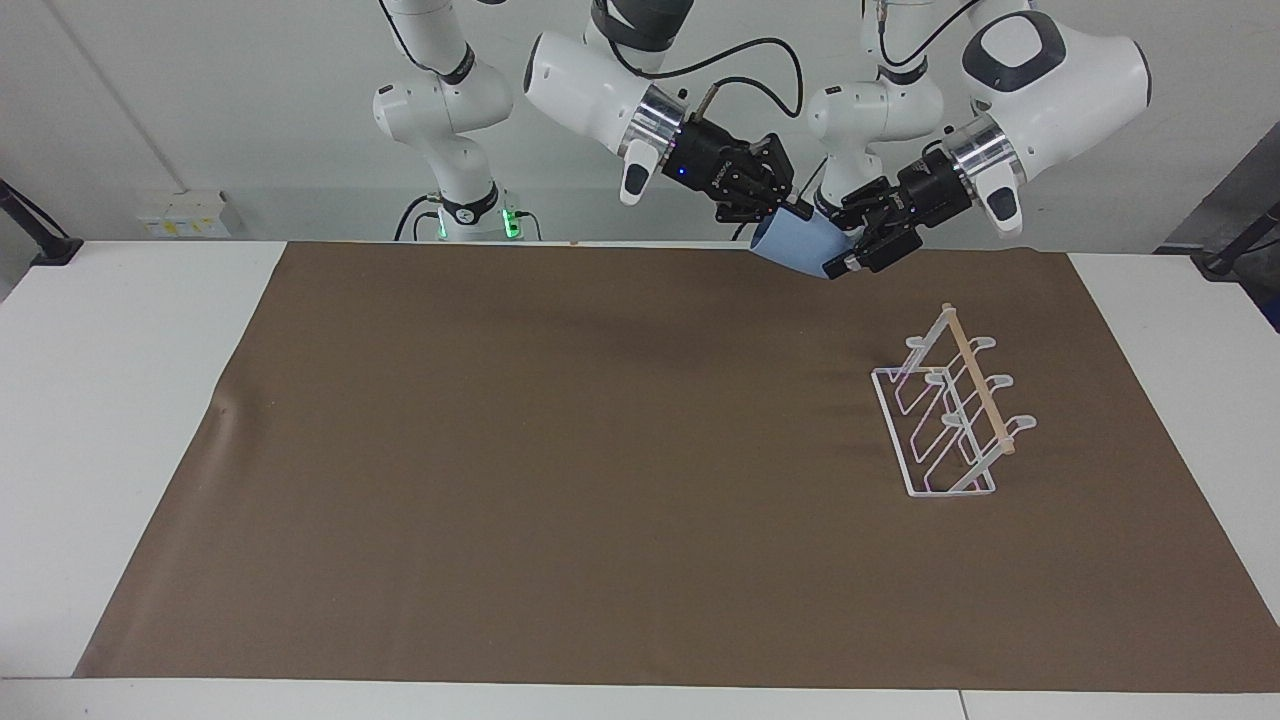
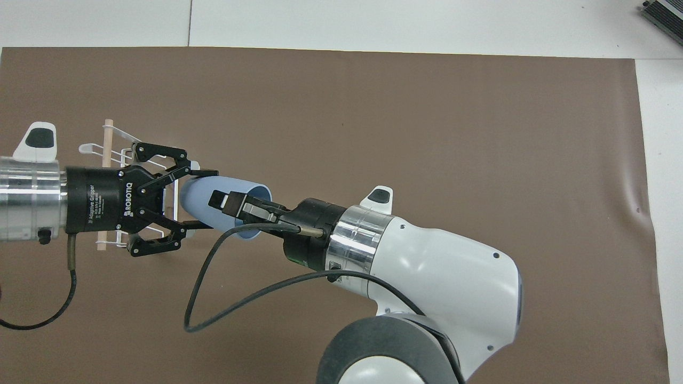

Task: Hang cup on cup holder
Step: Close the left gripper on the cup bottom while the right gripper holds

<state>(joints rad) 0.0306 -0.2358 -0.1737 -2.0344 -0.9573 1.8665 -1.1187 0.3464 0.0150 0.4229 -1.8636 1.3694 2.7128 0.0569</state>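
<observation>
The light-blue cup [image 1: 800, 248] hangs in the air on its side, over the mat. My right gripper [image 1: 790, 208] is shut on its rim, with one finger inside the mouth [image 2: 251, 213]. My left gripper [image 1: 842, 250] is starting to close around the cup's tapered base, a fingertip [image 2: 209, 173] on each side of it. In the overhead view the cup [image 2: 240, 186] lies between the left gripper [image 2: 205, 199] and the right gripper [image 2: 229, 205]. The white wire cup holder [image 1: 950, 415] with its wooden dowel stands on the mat toward the left arm's end, and the left hand partly covers the cup holder [image 2: 108, 140] from above.
A brown mat [image 1: 600, 450] covers most of the white table [image 1: 100, 400]. A black cable [image 2: 203, 288] loops down from the right wrist. Nothing else lies on the mat.
</observation>
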